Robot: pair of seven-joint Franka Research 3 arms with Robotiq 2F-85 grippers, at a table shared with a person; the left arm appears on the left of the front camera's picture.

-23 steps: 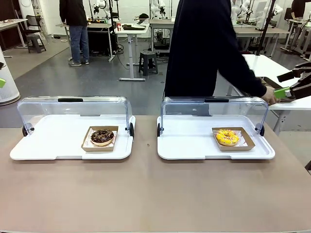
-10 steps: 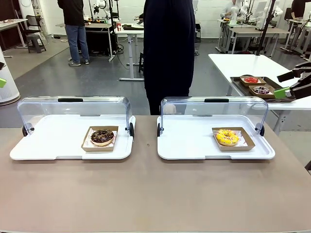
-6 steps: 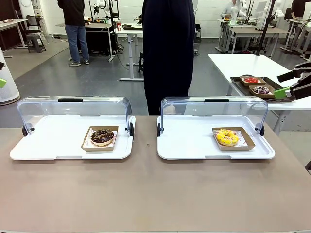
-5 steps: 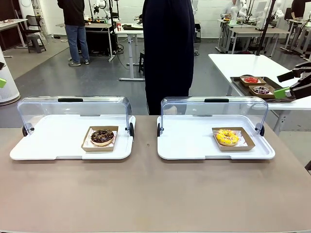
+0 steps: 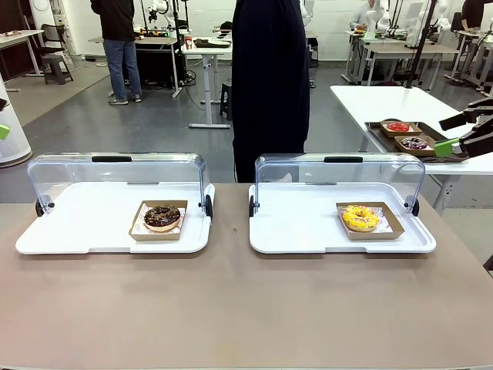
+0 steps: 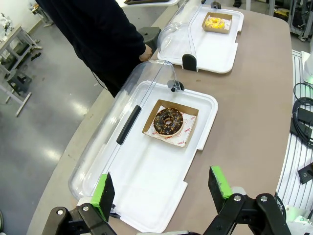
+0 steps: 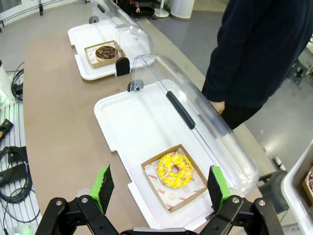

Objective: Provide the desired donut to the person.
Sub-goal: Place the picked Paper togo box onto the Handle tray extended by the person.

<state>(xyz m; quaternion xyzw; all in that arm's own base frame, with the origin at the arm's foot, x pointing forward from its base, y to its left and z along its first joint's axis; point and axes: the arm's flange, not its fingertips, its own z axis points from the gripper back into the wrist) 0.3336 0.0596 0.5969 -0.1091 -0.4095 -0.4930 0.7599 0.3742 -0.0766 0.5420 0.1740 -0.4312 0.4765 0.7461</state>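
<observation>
A chocolate donut (image 5: 162,216) with sprinkles sits in a brown paper tray on the left white tray (image 5: 85,223); in the left wrist view it is the chocolate donut (image 6: 168,121) ahead of my open left gripper (image 6: 162,192). A yellow donut (image 5: 360,217) lies in its paper tray on the right white tray (image 5: 300,227); the right wrist view has this yellow donut (image 7: 175,170) just beyond my open right gripper (image 7: 160,185). Both clear lids are rolled back. The person (image 5: 269,85) in a dark top stands at the far edge between the trays. My right gripper (image 5: 466,131) hangs high at the right edge.
A side table (image 5: 400,104) at the right carries a dark tray with two more donuts (image 5: 406,135). A bystander (image 5: 119,46) in jeans stands far back left. The brown tabletop (image 5: 246,308) in front of both trays is bare. Cables (image 6: 303,122) lie past the table's near edge.
The person drew the arm back from the side table at the right and stepped left to stand between the two trays. Both arms have stayed still.
</observation>
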